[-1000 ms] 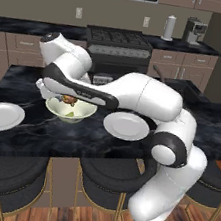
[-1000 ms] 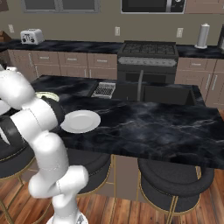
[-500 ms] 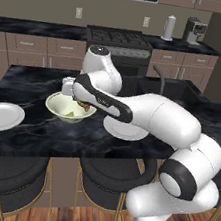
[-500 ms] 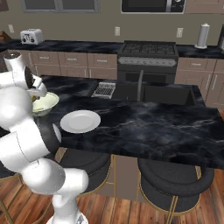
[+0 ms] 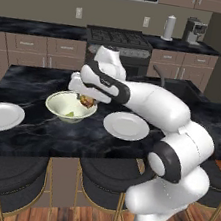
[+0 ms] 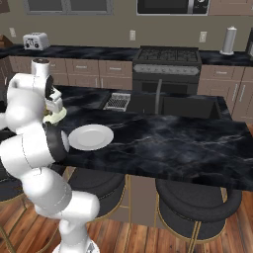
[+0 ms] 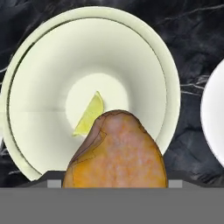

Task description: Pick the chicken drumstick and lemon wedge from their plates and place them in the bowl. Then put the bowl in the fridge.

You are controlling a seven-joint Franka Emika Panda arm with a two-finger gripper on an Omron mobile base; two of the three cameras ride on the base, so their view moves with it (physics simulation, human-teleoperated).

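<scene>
drumstick (image 7: 116, 151) | pinched in claw (image 5: 87, 100) | long axis toward bowl (image 7: 166, 74) | lemon wedge (image 7: 89, 114) inside

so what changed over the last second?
The arm swung right along the counter, carrying the claw from the bowl's left side to over its right rim. The chicken drumstick sits between the claw's tips above the bowl. Unchanged: lemon wedge in the bowl, both plates bare.

Chicken drumstick (image 7: 116, 151) is hanging over the bowl (image 7: 41, 65) rim, blocking its near side. Lemon wedge (image 7: 90, 114) is lying at center; bowl floor elsewhere is lying open. Plates (image 5: 126, 125) are flanking, apart.
</scene>
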